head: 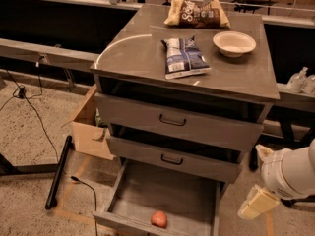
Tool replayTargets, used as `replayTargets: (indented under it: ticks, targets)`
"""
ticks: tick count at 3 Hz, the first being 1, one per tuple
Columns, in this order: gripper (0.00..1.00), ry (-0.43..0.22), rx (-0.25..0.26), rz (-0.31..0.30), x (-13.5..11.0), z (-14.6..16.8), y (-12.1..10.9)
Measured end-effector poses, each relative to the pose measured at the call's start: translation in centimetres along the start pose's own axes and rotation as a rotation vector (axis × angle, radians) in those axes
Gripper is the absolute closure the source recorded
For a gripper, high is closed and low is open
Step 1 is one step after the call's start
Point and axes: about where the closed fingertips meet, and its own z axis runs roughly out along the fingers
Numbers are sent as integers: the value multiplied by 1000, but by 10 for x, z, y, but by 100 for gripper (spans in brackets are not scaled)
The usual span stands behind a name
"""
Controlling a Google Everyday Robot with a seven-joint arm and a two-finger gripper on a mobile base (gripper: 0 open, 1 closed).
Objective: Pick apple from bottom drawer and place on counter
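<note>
Grey counter (132,58); jaws right of bottom drawer (167,193)

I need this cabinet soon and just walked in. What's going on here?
A robot is fetching the apple, which lies untouched near the front of the open bottom drawer. The tool hangs at the lower right, beside the cabinet and apart from the apple. The counter holds a blue bag, a brown bag and a bowl.

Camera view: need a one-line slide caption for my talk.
Apple lies in the open bottom drawer; gripper hovers right of it, beside the cabinet.
</note>
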Motion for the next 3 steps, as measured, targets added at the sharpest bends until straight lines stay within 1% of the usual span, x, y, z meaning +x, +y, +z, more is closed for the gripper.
replayTargets:
  ticks: [1,2,3]
  targets:
    - [0,-54,22,24,-4,17,1]
    - [0,-237,41,87,-25,62,6]
    - [0,-392,49,47,-54,112,5]
